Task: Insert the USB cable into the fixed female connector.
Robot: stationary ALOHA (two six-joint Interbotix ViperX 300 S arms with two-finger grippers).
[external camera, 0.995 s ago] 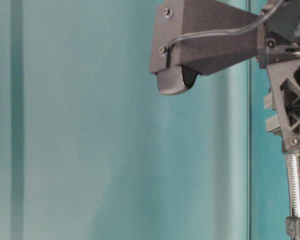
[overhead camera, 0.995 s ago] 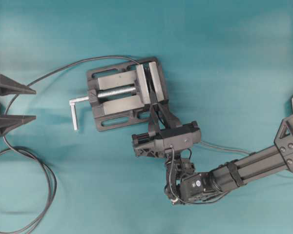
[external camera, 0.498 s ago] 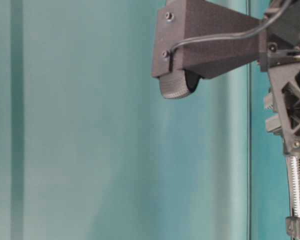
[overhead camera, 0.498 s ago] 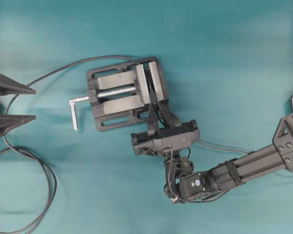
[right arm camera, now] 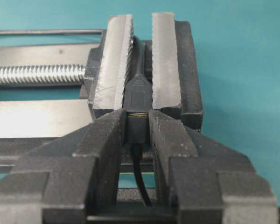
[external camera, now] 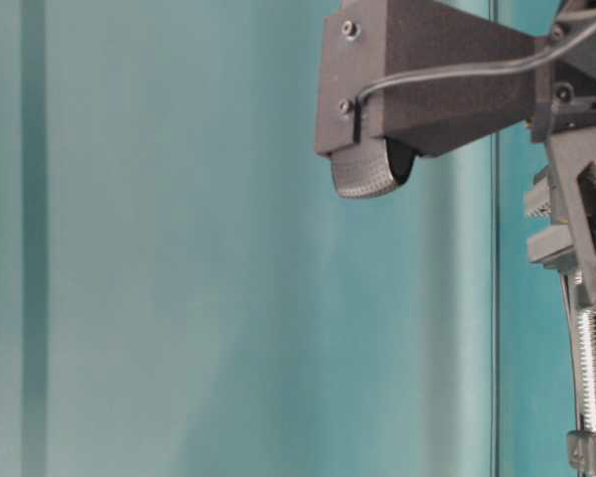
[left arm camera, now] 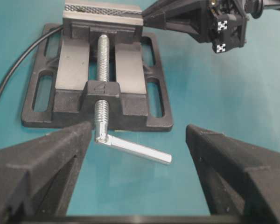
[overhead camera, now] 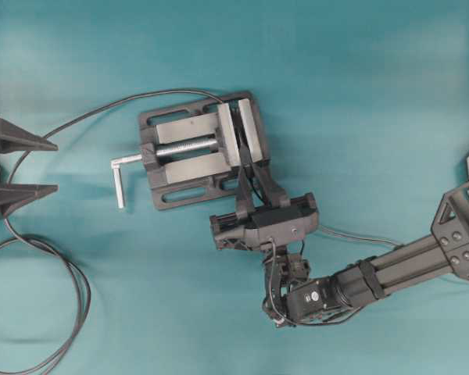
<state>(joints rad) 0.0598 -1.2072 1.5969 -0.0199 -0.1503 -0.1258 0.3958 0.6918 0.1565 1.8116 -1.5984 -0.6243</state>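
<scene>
The right pincer, clamped on the USB cable, has edged back slightly; its plug meets the fixed female connector, apparently seating. The left pincer gapes wide.

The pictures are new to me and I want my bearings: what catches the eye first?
The grey vise sits mid-table on the teal cloth. The right gripper is at its jaws, shut on the USB plug, which meets the connector clamped between the jaws. The left gripper waits wide open at the left edge, beside a looping black cable.
</scene>
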